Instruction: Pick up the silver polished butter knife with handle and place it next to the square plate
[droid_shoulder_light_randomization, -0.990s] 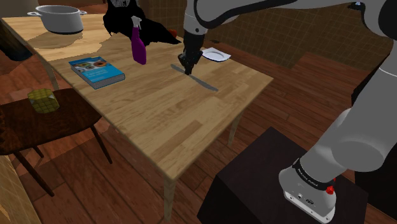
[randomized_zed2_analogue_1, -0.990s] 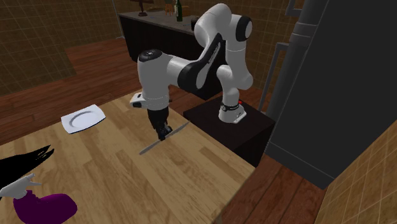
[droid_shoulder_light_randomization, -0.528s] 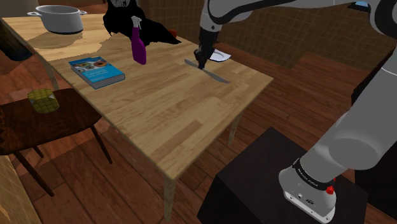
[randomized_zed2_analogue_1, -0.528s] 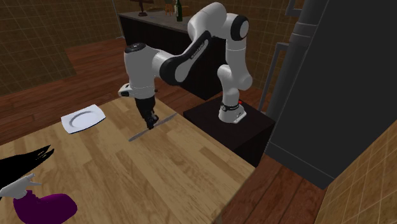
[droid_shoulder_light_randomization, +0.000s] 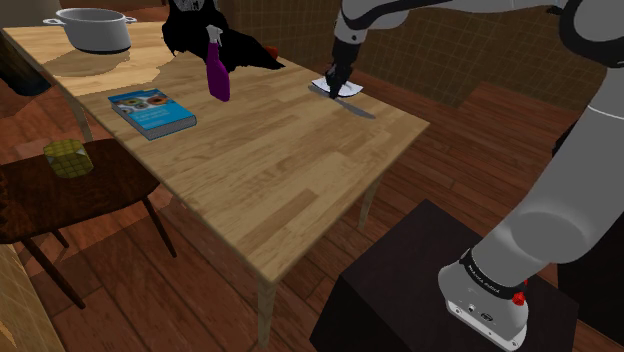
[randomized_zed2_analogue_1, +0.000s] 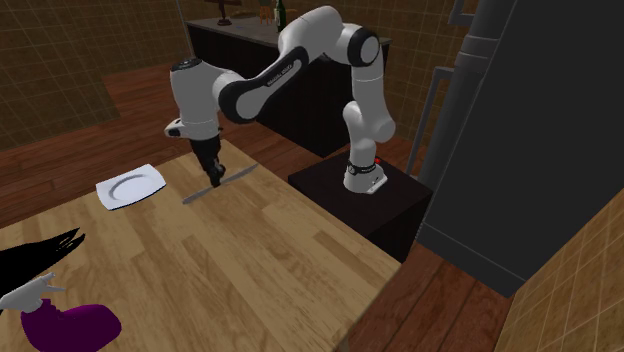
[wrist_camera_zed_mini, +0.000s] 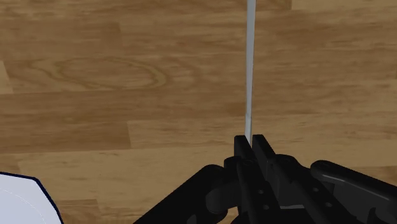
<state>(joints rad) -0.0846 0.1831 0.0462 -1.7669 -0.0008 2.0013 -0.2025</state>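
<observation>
Jaws closed tight on the butter knife (wrist_camera_zed_mini: 249, 63), near the square plate (randomized_zed2_analogue_1: 130, 187).
The black gripper (wrist_camera_zed_mini: 249, 141) pinches the thin grey knife edge-on, and its length runs straight out over the wooden table (randomized_zed2_analogue_1: 250, 270). The white plate lies to the second exterior view's left, apart from the knife. Farther along the table are a purple spray bottle (droid_shoulder_light_randomization: 218, 78) and a blue book (droid_shoulder_light_randomization: 152, 111).

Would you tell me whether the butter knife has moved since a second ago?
Yes: clasped in the claw, the butter knife has travelled toward the square plate, the second exterior view's left.
</observation>
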